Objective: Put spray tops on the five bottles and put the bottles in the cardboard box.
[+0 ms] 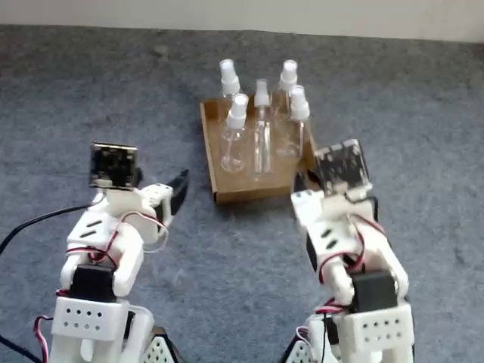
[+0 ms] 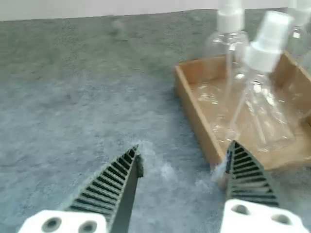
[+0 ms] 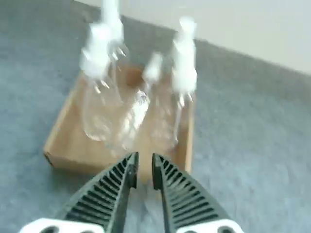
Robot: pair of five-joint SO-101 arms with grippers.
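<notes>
The desk (image 1: 91,91) is showing a mottled grey, flecked lighter and darker like carpet. The cardboard box (image 1: 249,193) is showing a plain tan brown. The five bottles (image 1: 233,151) are looking clear and colourless, each one wearing a white spray top (image 1: 239,110). The left pincer (image 2: 185,147) and right pincer (image 3: 144,158) are showing dark, near-black fingers (image 2: 112,187) with a ribbed pattern, on white bases. The left arm (image 1: 98,249) and right arm (image 1: 363,242) are showing white shells, with red and black wires (image 1: 82,253) on them. The wall (image 1: 302,11) is looking pale cream.
</notes>
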